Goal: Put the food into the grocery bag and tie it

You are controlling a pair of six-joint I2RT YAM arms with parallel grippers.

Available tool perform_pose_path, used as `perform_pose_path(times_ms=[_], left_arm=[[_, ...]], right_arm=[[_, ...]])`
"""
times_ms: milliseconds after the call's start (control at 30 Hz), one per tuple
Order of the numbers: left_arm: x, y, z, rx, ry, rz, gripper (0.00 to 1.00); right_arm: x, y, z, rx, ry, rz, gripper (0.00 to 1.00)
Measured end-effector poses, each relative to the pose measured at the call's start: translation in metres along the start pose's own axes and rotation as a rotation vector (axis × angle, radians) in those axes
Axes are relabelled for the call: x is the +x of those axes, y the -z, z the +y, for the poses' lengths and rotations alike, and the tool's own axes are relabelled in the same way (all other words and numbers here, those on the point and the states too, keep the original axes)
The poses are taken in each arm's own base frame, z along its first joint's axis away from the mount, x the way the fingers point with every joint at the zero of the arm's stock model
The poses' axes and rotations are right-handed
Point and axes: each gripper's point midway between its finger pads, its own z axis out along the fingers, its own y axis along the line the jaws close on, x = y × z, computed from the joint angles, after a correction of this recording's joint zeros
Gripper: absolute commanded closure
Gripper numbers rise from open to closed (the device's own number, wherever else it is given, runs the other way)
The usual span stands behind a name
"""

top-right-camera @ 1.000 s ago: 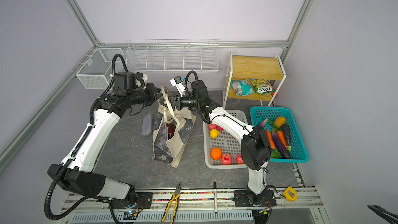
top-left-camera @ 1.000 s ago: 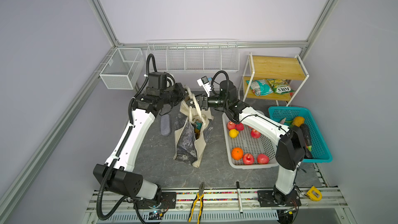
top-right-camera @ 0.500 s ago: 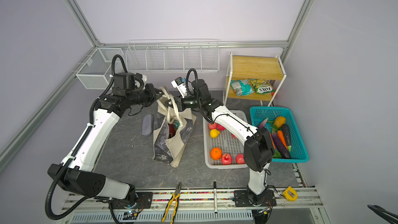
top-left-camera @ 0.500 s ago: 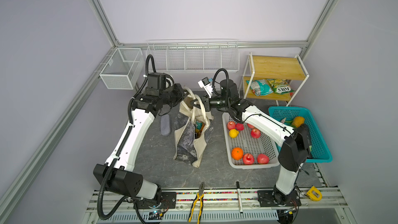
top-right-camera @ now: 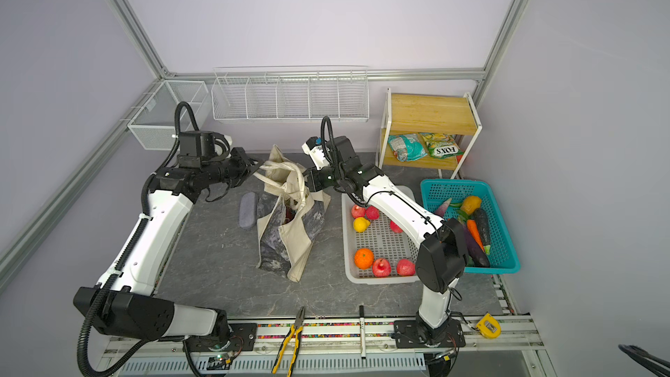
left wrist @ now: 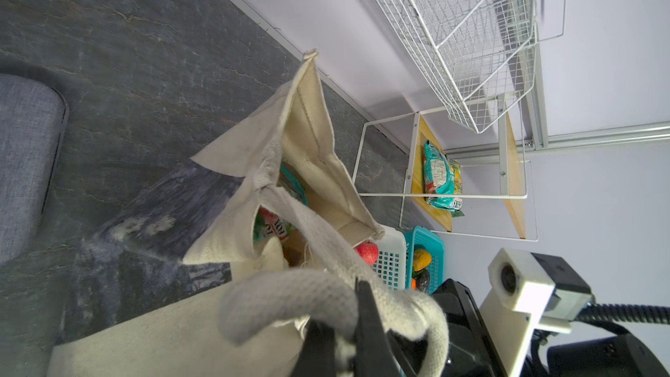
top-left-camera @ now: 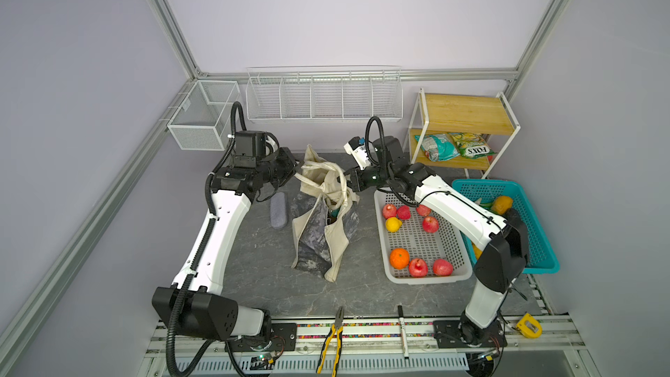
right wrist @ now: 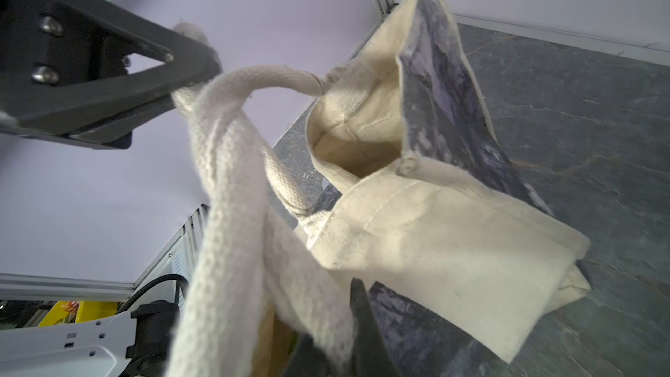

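Note:
The grocery bag [top-left-camera: 321, 233] [top-right-camera: 290, 237] stands mid-table, its cream strap handles [top-left-camera: 319, 168] pulled up and crossed over its mouth. My left gripper [top-left-camera: 295, 170] [left wrist: 344, 324] is shut on one strap handle [left wrist: 290, 295] at the bag's left. My right gripper [top-left-camera: 344, 183] [right wrist: 337, 339] is shut on the other strap handle [right wrist: 232, 212] at the bag's right. A snack packet [left wrist: 275, 226] shows inside the bag. More food lies outside: fruit [top-left-camera: 398, 258] in the white basket [top-left-camera: 427, 279], vegetables [top-right-camera: 478, 226] in the teal basket [top-left-camera: 544, 248], snack packets [top-left-camera: 453, 146] on the shelf.
A grey pouch [top-left-camera: 278, 210] lies left of the bag. The wooden shelf rack [top-left-camera: 467, 114] stands at the back right, wire baskets [top-left-camera: 322, 96] hang on the back wall. Pliers [top-left-camera: 335, 335], a marker [top-left-camera: 401, 324] and a yellow tape measure [top-left-camera: 528, 325] lie along the front rail.
My right gripper has shut on the strap handle beside the bag's mouth. The left gripper has kept its hold and moved left and a little down.

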Motion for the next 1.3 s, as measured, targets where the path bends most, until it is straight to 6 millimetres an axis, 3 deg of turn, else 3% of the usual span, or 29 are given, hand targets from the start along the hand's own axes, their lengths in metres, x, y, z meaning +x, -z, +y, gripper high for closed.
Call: perform_pose_path(times_ms=[267,600,967,1133,1300], left_arm=[[-0.006,0.011,0.013,-0.024,0.048,-0.039,1.0],[-0.005,0.009,0.025,-0.044,0.082,-0.038,1.0],[-0.004,0.014,0.033,-0.079,0.111,-0.051,1.0],[-0.006,0.025,0.046,-0.118,0.158,-0.086,1.0],[-0.011,0.037,0.077,-0.183,0.248,-0.152,1.0]], right_arm=[[-0.001,0.008,-0.01,0.048,-0.091,-0.026,0.93],[0.006,0.021,-0.029,0.094,-0.253,-0.061,0.93],[0.014,0.043,-0.032,0.138,-0.322,-0.126,0.93],[0.021,0.05,-0.04,0.166,-0.382,-0.16,0.93],[0.041,0.063,-0.07,0.239,-0.513,-0.19,0.93]])
